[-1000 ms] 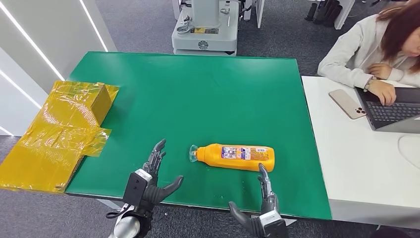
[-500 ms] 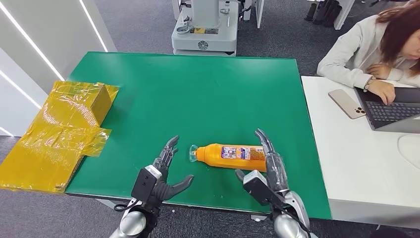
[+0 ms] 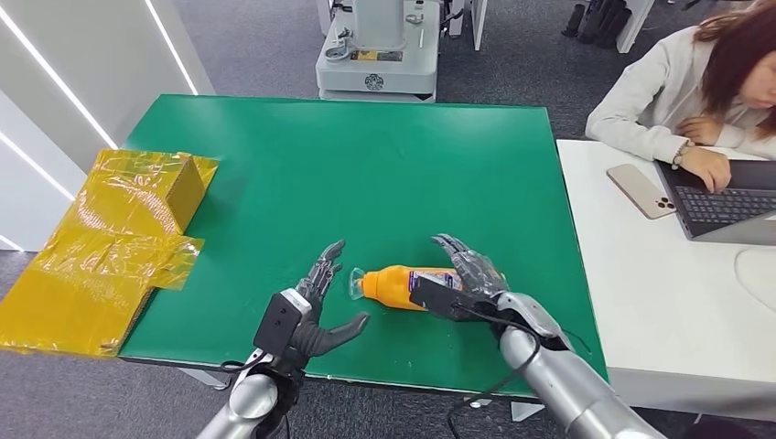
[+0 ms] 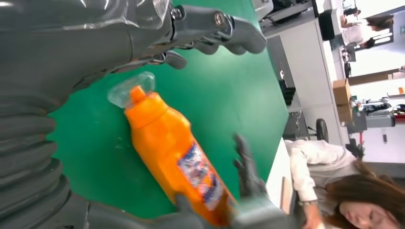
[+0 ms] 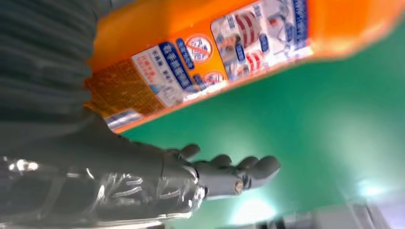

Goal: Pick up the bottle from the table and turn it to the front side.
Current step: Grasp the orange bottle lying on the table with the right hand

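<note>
An orange bottle (image 3: 398,285) with a clear cap (image 3: 357,283) lies on its side on the green table (image 3: 366,174), cap pointing left, printed label up. My right hand (image 3: 462,276) reaches over the bottle's base end with its fingers spread, not closed around it. In the right wrist view the bottle (image 5: 215,47) lies beside the palm while the fingers (image 5: 224,176) stretch away over the mat. My left hand (image 3: 316,306) hovers open just left of the cap. The left wrist view has the bottle (image 4: 172,152) between thumb and fingers (image 4: 215,28), untouched.
A box wrapped in yellow film (image 3: 119,238) overhangs the table's left edge. On the right, a white desk (image 3: 659,293) holds a phone (image 3: 641,191) and a laptop (image 3: 723,206), with a seated person (image 3: 695,82). A grey machine base (image 3: 380,55) stands beyond the far edge.
My right hand has come forward and to the left from the table's near edge, over the bottle's base end. The left hand has crept forward toward the cap. The bottle has not moved.
</note>
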Robot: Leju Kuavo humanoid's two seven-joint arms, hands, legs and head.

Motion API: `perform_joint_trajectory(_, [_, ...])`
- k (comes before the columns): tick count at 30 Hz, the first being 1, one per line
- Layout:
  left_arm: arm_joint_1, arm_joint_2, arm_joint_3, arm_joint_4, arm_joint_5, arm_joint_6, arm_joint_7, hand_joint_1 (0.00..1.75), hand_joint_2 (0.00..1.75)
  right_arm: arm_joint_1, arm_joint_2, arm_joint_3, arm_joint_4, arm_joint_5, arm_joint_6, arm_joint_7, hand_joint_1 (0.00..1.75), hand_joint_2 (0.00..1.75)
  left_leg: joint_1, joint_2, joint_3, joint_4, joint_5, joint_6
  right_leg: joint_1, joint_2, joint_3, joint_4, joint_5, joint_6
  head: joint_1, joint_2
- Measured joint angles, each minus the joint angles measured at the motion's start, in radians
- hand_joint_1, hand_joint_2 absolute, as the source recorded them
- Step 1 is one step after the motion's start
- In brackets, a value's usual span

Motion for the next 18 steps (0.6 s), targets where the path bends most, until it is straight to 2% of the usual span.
perform_joint_trajectory(5, [-0.034,-0.018,0.000,0.021,0.040,-0.056,0.039,0.00,1.75,-0.138,0.021,0.105,0.118,0.046,0.237,0.047,0.00,1.75,0.000,-0.001,0.000,0.000,0.001,0.000,0.000,-0.001,0.000,0.000,0.000,0.000,0.000,0.000])
perform_joint_trajectory(9, [-0.041,-0.021,0.004,0.033,0.108,-0.116,0.071,0.00,1.75,-0.246,0.023,0.184,0.174,0.035,0.422,0.060,0.00,1.75,0.000,-0.001,0.000,0.001,0.001,0.000,0.000,-0.001,0.000,0.000,0.000,0.000,0.000,0.000])
perform_joint_trajectory(13, [-0.041,-0.021,0.012,0.039,0.158,-0.152,0.086,0.00,1.75,-0.334,0.023,0.241,0.204,0.026,0.513,0.082,0.00,1.75,0.000,-0.001,0.000,0.001,0.001,0.000,0.000,-0.001,0.000,0.000,0.000,0.000,0.000,0.000])
perform_joint_trajectory(18, [-0.041,-0.021,0.028,0.050,0.229,-0.203,0.103,0.00,1.75,-0.406,0.023,0.305,0.232,0.019,0.567,0.106,0.00,1.75,0.000,-0.001,0.000,0.001,0.001,0.000,0.000,-0.001,0.000,0.000,0.000,0.000,0.000,0.000])
